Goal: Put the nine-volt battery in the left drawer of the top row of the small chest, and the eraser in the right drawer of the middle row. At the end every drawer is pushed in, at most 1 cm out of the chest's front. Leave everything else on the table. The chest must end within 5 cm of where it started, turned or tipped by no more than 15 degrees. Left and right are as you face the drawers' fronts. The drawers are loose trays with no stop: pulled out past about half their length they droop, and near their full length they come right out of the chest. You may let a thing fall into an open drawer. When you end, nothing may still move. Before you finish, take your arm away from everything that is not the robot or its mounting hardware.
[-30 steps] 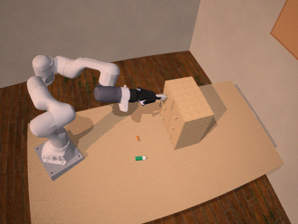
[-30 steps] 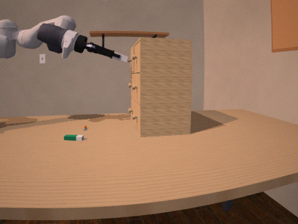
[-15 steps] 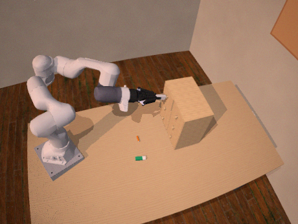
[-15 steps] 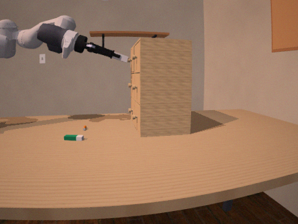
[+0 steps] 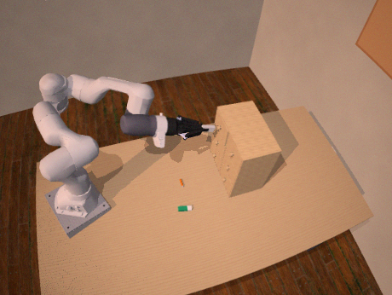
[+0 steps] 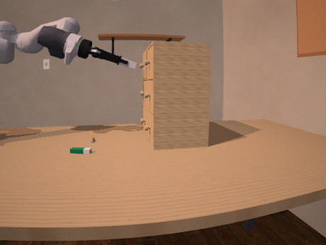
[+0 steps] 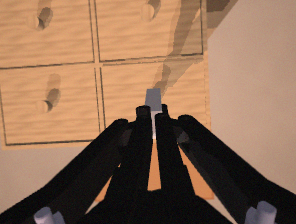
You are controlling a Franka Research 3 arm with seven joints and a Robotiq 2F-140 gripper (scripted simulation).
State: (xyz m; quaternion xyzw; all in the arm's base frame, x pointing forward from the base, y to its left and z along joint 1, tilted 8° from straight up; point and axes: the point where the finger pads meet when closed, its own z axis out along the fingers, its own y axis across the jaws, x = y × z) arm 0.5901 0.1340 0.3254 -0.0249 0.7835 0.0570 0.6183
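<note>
The small wooden chest [image 5: 245,147] stands upright on the table, and all its drawers look pushed in. My gripper [image 5: 210,127] is shut and empty, level with the top row, its fingertips just in front of the drawer at the chest's far end. From the side, the gripper [image 6: 131,64] stops a little short of that drawer's knob [image 6: 142,64]. In the wrist view the closed fingertips [image 7: 153,107] hide the knob. The green and white eraser [image 5: 185,208] lies flat on the table, well away from the chest. A small orange object [image 5: 181,182] lies nearby; it is too small to identify.
A wall shelf [image 6: 141,37] hangs behind the chest, above its top. The side wall stands close to the right of the table. The robot base [image 5: 77,205] is at the table's left.
</note>
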